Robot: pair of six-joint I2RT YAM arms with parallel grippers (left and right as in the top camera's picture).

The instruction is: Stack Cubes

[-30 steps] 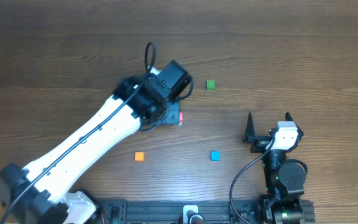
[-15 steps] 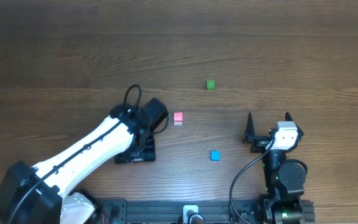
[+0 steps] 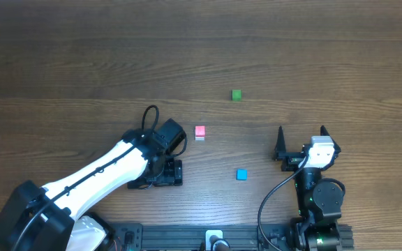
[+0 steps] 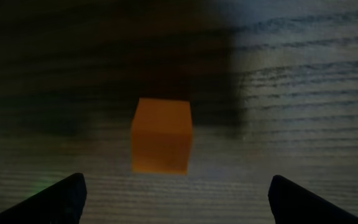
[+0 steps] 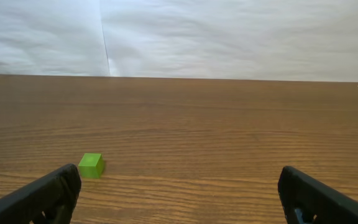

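Our left tool hangs low over the tabletop, fingers spread wide and gripping nothing. The orange cube sits on the wood in line with the gap, touching neither finger; from above, the tool's body covers it. Our right tool sits close to its base at the right, likewise wide open and empty. The green cube lies farthest from the bases, well ahead of that tool; the pink cube stands near the middle, just beside the left arm, with a pale sliver along its near edge; we cannot tell whether another cube lies under it. The blue cube lies alone between the two tools.
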